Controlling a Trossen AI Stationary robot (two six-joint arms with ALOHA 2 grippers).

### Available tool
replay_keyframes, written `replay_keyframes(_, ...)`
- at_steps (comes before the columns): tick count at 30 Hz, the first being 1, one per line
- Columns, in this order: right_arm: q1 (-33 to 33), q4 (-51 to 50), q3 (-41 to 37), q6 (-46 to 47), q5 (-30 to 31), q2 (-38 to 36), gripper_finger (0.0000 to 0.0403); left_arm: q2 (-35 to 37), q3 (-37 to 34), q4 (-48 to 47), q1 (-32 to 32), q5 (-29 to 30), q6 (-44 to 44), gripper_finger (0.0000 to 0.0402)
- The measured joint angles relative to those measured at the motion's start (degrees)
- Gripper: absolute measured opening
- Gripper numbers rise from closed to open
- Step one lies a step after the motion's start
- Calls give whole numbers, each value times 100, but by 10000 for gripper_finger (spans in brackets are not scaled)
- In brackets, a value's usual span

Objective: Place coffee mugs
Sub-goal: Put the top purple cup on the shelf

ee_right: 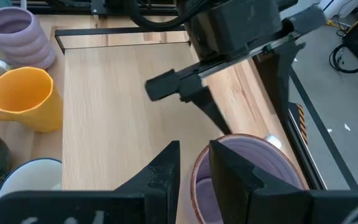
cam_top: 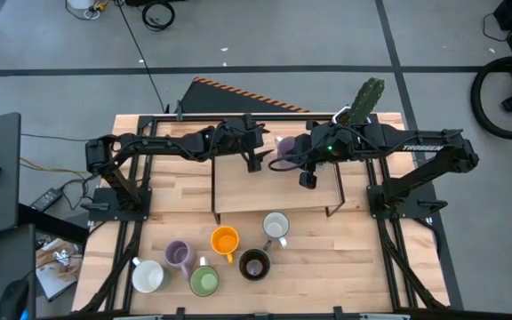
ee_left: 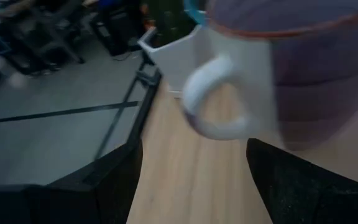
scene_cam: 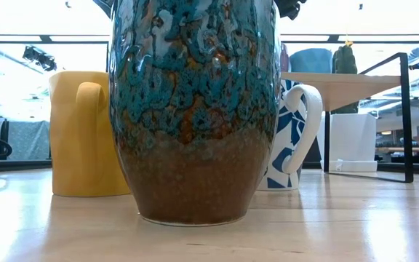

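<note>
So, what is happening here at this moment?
The right claw grips the rim of a lavender mug on the raised wooden shelf, one finger inside and one outside. The left claw is open beside it. Six more mugs wait on the table in front, among them an orange mug and a green mug.

Eight mugs (cam_top: 225,240), one cactus pot (cam_top: 363,102)

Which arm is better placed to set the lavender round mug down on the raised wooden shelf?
Right. The right gripper pinches the rim of the lavender round mug; the left gripper is open beside it, holding nothing.
</note>
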State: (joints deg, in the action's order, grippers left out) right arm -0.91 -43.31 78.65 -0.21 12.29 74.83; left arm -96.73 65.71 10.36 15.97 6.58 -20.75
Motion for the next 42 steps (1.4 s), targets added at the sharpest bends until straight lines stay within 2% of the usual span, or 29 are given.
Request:
replay_keyframes(10,0,127,0,-44,-17,2,91,0,0,460,28,490,-102,293)
replay_keyframes(25,0,170,0,-91,-48,2,91,0,0,984,66,368,-246,293)
replay_keyframes(33,0,149,0,-94,-54,0,91,2,0,703,63,325,-45,293)
replay_keyframes(42,0,101,0,-107,-55,1,91,384,-2,139,132,319,-123,293)
